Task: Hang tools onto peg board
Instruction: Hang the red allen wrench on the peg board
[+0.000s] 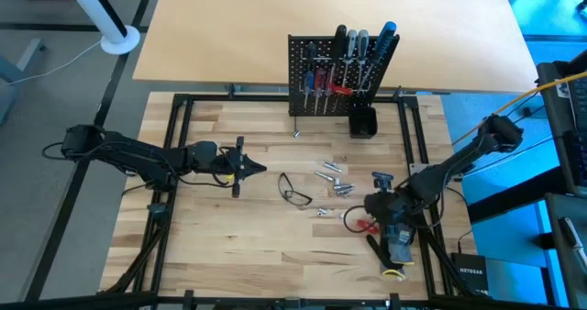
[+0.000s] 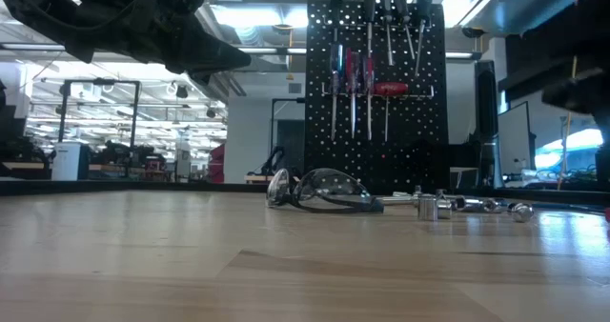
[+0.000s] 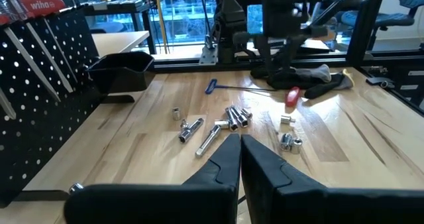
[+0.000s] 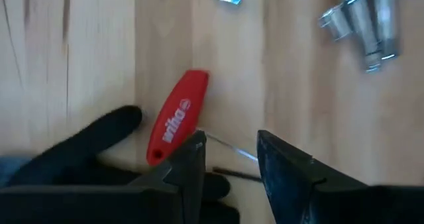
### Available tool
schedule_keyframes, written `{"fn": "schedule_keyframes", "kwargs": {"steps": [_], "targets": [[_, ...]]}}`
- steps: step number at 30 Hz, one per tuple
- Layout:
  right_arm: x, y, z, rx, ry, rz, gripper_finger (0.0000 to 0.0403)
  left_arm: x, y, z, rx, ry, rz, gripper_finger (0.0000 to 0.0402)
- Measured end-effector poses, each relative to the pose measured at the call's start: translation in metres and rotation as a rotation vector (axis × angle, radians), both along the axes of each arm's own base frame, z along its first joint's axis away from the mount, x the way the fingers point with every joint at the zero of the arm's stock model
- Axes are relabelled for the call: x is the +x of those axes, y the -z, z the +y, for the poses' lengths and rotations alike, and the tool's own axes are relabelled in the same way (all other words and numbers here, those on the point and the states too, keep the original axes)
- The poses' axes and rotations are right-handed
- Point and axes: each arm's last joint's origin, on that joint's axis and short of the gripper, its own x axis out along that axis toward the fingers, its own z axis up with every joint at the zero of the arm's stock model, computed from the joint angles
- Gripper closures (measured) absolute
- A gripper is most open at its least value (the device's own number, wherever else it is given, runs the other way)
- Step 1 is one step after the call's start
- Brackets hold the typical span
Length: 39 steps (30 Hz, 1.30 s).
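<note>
The black peg board (image 1: 337, 76) stands upright at the table's far side with several screwdrivers hanging on it (image 2: 370, 79). A red-handled tool (image 4: 175, 118) lies flat on the table at the near right, its thin metal shaft (image 4: 228, 148) running out from the handle's side. My right gripper (image 4: 228, 163) points down over it, open, with the shaft between its fingers; I see no touch. A blue-handled tool (image 1: 381, 177) lies beyond it. My left gripper (image 3: 240, 154) hovers shut over the table's left middle (image 1: 255, 169), holding nothing.
Black gloves (image 4: 86, 151) lie right beside the red handle (image 1: 396, 248). Metal sockets (image 1: 335, 182) and safety glasses (image 1: 293, 191) lie mid-table. A small black cup (image 1: 363, 122) stands before the board's right end. A black frame (image 1: 174, 145) borders the table.
</note>
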Motion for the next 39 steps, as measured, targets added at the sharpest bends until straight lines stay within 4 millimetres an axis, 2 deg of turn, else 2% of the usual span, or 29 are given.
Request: {"fn": "schedule_keyframes", "kwargs": {"steps": [3, 9, 14, 21, 24, 34, 39], "targets": [[0.0, 0.012, 0.001, 0.003, -0.026, 0.065, 0.0265, 0.0, 0.0, 0.0, -0.001, -0.001, 0.0, 0.0398], [0.008, 0.028, 0.005, -0.095, -0.147, 0.085, 0.0265, 0.0, 0.0, 0.0, -0.002, -0.001, 0.0, 0.0398], [0.015, 0.043, 0.011, -0.105, -0.226, 0.128, 0.0265, 0.0, 0.0, 0.0, -0.002, 0.0, 0.0, 0.0398], [0.017, 0.053, 0.013, -0.128, -0.237, 0.173, 0.0267, 0.0, 0.001, 0.0, -0.002, 0.0, 0.006, 0.0398], [0.018, 0.053, 0.013, -0.139, -0.236, 0.157, 0.0287, 0.0, 0.001, 0.0, -0.002, -0.001, 0.006, 0.0398], [0.019, 0.054, 0.013, -0.137, -0.242, 0.148, 0.039, 0.0, 0.001, 0.0, -0.002, 0.0, 0.006, 0.0398], [0.02, 0.054, 0.012, -0.176, -0.234, 0.126, 0.0395, 0.0, 0.001, 0.0, 0.0, 0.0, 0.007, 0.0398]]}}
